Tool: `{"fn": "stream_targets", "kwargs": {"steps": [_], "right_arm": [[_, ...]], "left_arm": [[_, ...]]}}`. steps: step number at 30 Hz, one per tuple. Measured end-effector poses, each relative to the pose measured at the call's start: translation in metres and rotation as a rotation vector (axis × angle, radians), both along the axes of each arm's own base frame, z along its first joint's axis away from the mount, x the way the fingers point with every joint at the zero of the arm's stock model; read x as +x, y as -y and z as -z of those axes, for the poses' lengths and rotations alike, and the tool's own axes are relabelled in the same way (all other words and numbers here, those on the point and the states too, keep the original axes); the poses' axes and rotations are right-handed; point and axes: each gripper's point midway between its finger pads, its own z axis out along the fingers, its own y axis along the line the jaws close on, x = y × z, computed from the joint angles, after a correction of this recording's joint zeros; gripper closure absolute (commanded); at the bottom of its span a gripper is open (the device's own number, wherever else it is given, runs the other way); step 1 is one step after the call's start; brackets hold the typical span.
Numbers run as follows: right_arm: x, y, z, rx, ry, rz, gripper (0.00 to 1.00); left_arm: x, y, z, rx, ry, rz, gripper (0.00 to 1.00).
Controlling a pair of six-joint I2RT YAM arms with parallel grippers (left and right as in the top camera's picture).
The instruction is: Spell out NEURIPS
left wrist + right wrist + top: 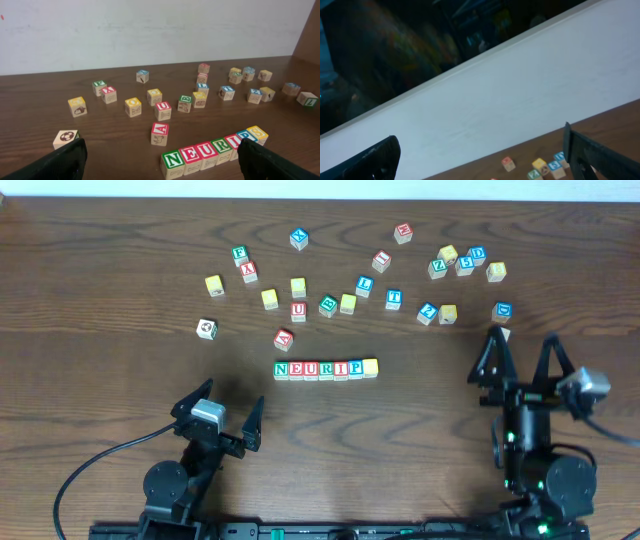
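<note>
NEURIPS row (326,368) is lying complete at centre frame, both tools gaping wide.
Its letters are sitting touching in one line on the bench (100,310), yellow-faced cube (370,366) at the right end; left tool (230,395) is hovering lower left, right tool (521,335) lower right, both empty.

Loose cubes lie scattered across my dark wooden table (100,300). The red A cube (284,338) sits nearest me, turned askew. Off to its left, alone, I see a cube with a football picture (207,328). Further back is a blue X cube (299,238). To the right, the L cube (364,283), T cube (394,298) and a blue cube (428,312) form a slanting line. A pale wall (150,30) stands behind the table.
</note>
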Motion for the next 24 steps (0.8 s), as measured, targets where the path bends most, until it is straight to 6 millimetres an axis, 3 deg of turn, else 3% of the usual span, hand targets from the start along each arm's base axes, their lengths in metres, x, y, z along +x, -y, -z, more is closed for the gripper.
{"fn": "stream_targets", "kwargs": {"steps": [5, 14, 18, 21, 24], "right_arm": [[-0.014, 0.003, 0.037, -0.045, 0.011, 0.010, 0.01], [-0.027, 0.000, 0.074, -0.182, 0.056, -0.001, 0.01], [-0.019, 0.001, 0.109, -0.225, -0.082, -0.008, 0.01], [-0.016, -0.001, 0.159, -0.257, -0.282, -0.038, 0.01], [-0.017, -0.004, 0.165, -0.261, -0.303, -0.055, 0.01]], "left_arm": [[0.000, 0.000, 0.000, 0.000, 0.000, 0.000, 0.06], [0.000, 0.000, 0.000, 0.000, 0.001, 0.000, 0.06], [0.000, 0.000, 0.000, 0.000, 0.001, 0.000, 0.05], [0.000, 0.000, 0.000, 0.000, 0.001, 0.000, 0.06], [0.000, 0.000, 0.000, -0.001, 0.001, 0.000, 0.06]]}}
